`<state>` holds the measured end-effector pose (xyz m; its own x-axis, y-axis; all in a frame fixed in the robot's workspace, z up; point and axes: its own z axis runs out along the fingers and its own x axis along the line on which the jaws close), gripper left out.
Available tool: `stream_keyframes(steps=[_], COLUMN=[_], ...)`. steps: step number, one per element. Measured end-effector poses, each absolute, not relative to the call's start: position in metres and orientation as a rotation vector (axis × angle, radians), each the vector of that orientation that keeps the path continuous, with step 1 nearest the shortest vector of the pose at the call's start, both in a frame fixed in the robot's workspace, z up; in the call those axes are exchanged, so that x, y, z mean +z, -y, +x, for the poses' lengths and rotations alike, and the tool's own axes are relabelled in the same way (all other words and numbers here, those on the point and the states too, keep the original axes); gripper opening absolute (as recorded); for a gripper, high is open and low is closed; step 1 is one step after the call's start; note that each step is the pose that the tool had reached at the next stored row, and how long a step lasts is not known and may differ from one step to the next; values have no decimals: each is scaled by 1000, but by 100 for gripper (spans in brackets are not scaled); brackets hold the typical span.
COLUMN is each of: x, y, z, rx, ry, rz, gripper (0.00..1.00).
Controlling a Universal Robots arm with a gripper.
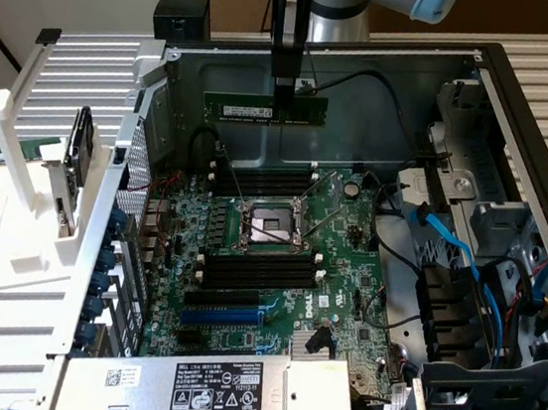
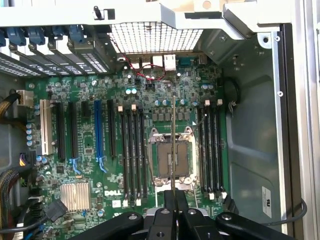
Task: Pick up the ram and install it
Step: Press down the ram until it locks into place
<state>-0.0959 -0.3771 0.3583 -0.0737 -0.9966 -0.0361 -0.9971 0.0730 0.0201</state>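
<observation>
The gripper (image 1: 284, 88) hangs inside the open case (image 1: 386, 109), its fingers clamped on the top edge of the ram (image 1: 264, 110), gripping right of the stick's middle. The ram is level, lengthwise left to right in the exterior view, in the air before the far wall and clear of the motherboard (image 1: 352, 225). In the wrist view the ram (image 2: 173, 135) shows edge-on, over the processor socket (image 2: 162, 157) and between the two banks of memory slots (image 2: 132, 150). There is open air around the stick. Cables (image 1: 449, 249) crowd the exterior view's right; the case's side wall (image 1: 127, 177) rises on its left.
</observation>
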Motion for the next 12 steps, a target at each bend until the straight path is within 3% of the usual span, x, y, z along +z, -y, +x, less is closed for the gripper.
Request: stream_keyframes(steps=[12], x=[356], y=[397], z=[-96], rx=[77], ry=[-2284], rz=[-2124], gripper=[12])
